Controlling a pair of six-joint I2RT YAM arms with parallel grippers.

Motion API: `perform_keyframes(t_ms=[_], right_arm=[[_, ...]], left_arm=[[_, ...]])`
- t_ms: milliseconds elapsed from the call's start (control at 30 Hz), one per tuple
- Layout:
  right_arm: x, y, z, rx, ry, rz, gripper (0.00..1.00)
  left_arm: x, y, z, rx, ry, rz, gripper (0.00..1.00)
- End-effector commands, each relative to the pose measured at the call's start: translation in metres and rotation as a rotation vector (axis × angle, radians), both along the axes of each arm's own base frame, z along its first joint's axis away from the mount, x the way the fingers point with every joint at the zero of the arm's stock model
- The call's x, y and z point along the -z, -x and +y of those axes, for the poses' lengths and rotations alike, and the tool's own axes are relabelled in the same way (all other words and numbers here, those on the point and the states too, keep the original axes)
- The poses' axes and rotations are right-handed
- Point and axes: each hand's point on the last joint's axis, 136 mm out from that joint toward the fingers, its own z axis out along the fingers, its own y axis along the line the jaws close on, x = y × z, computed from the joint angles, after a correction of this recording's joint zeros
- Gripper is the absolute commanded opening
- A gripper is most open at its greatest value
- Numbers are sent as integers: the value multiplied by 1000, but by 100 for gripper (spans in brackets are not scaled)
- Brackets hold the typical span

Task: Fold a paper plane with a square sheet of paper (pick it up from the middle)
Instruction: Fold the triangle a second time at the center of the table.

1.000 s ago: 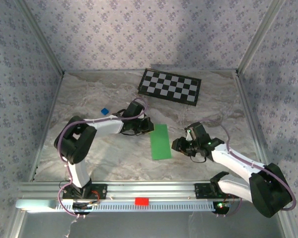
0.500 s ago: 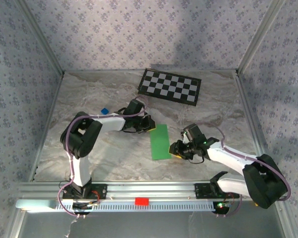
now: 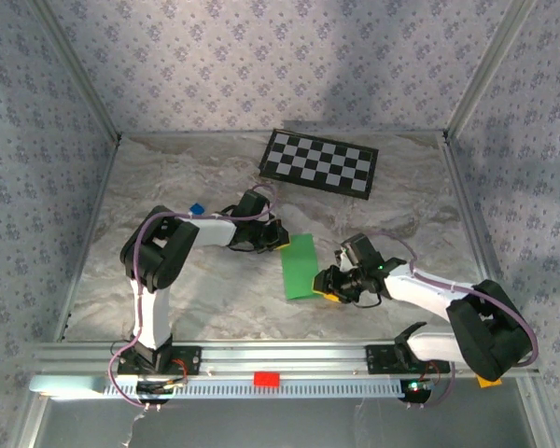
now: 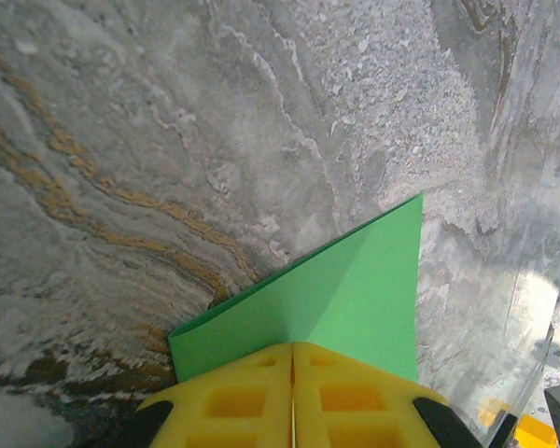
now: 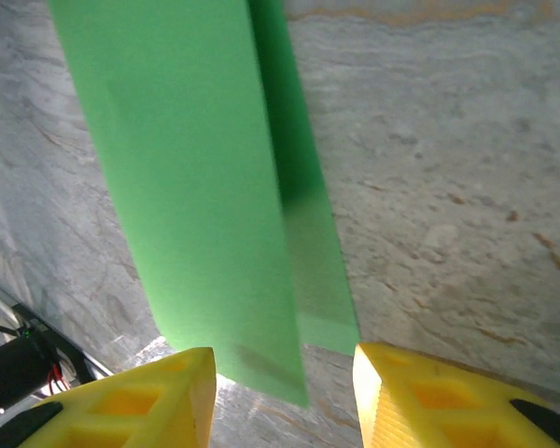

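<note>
The square sheet of paper is bright green and lies folded into a long strip in the middle of the marble table. My left gripper is at its far left corner. In the left wrist view the gripper is shut, and the paper runs out from the seam of the jaws with a ridge in it. My right gripper is at the strip's near right edge. It stands open, with the paper's near end between the yellow fingers and the top layer slightly raised.
A black-and-white checkerboard lies at the back of the table. A tiny blue block sits just behind the left forearm. Patterned walls and a metal frame close in the table, with a rail along the front.
My right gripper has slid left to the paper's right edge and opened a little wider. The left gripper stays shut at the far corner while its elbow has swung right.
</note>
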Motion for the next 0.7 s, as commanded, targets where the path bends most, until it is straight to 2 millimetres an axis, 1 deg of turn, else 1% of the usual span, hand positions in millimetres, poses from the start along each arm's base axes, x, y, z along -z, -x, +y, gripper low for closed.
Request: perform_keyframes(t_ms=[0,267,433,567,667], right_arm=[[-11,-6,12,-6,-66,-12,44],[-21,-25,20,11,-135,-48,43],[-20,-33,21,6,-164,-56,43],[-21,-40,26,-2,-200,-53,43],[-19,-45,25,4,-195,-59,43]], left_arm=[[17,9,4,26,-30,25,8],[16,5,-1,58,-27,18,8],[15,2,-5,81,-23,6,8],[13,0,-8,105,-27,-3,8],[12,-1,-10,120,-30,-7,8]])
